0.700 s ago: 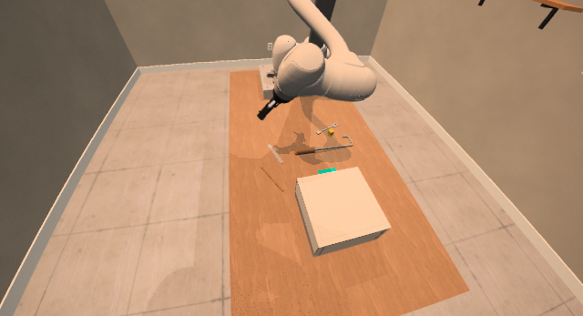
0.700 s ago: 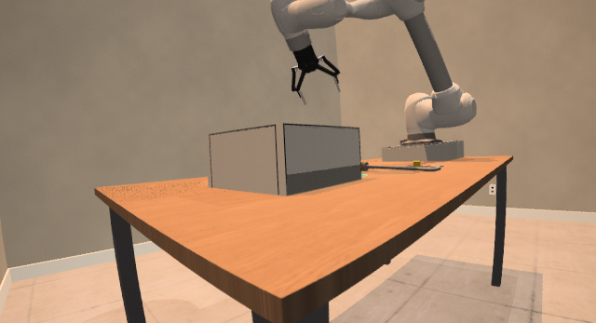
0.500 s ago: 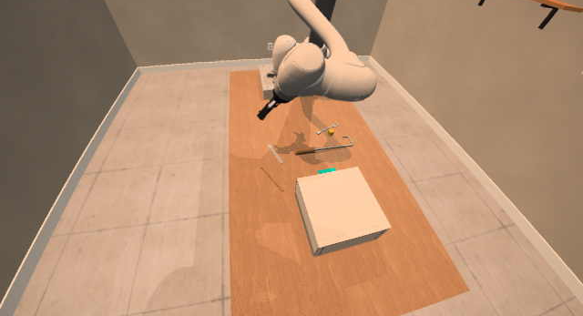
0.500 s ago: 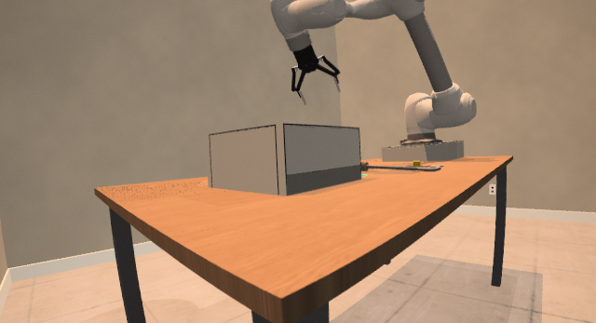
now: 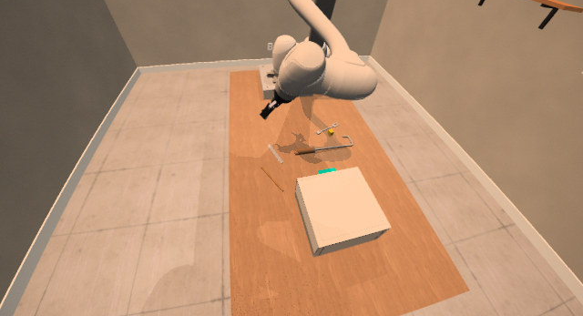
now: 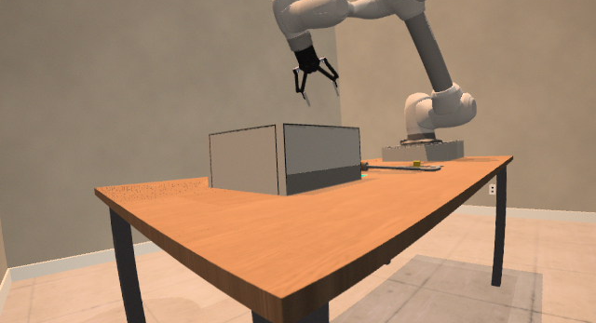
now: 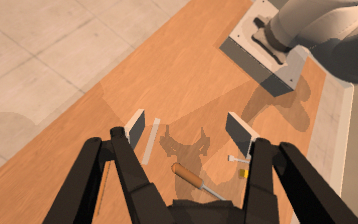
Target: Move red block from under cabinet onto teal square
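We're hovering high above the hook tool (image 5: 324,147), gripper (image 6: 320,91) mostly open and empty, since only a rake reaches under the cabinet (image 5: 342,207).

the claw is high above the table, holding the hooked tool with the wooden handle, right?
Not quite. The claw is high above the table, but it holds nothing: the exterior view shows only air between its fingers. The hooked tool with the wooden handle lies on the table, as the top view shows.
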{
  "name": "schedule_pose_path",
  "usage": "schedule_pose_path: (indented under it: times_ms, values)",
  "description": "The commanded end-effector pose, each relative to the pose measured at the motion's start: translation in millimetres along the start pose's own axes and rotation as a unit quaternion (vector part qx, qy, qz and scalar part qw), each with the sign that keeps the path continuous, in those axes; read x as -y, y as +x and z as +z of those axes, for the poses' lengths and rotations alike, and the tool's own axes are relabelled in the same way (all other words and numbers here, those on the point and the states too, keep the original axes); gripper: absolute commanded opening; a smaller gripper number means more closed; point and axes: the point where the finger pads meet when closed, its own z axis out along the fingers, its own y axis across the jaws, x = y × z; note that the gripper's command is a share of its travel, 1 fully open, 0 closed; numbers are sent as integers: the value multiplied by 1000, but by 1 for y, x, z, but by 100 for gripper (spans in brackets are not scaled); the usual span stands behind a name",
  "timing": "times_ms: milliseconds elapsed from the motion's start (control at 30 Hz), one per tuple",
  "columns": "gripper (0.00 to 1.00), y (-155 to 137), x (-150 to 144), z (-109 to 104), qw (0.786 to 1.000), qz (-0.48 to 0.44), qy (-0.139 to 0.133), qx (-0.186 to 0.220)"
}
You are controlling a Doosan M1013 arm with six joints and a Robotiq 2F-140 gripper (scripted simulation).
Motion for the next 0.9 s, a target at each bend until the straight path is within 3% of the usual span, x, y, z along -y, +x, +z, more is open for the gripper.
schedule_pose_path:
  times_ms: [0,33,67,100,133,167,233,267,300,333,400,467,567,867]
  values:
    - [0,-31,-8,13,997,55,29,53]
    - [0,-50,-15,19,991,89,42,88]
    - [0,-50,-15,19,991,89,42,88]
    - [0,-71,-23,25,982,129,53,128]
    - [0,-71,-23,25,982,129,53,128]
    - [0,-92,-32,30,969,169,58,171]
    - [0,-92,-32,30,969,169,58,171]
    - [0,-111,-41,33,953,209,59,213]
    - [0,-111,-41,33,953,209,59,213]
    - [0,-127,-50,34,935,244,56,251]
    - [0,-127,-50,34,935,244,56,251]
    - [0,-147,-64,35,906,293,46,303]
    - [0,-154,-69,35,894,311,41,321]
    - [0,-154,-69,35,893,312,40,322]
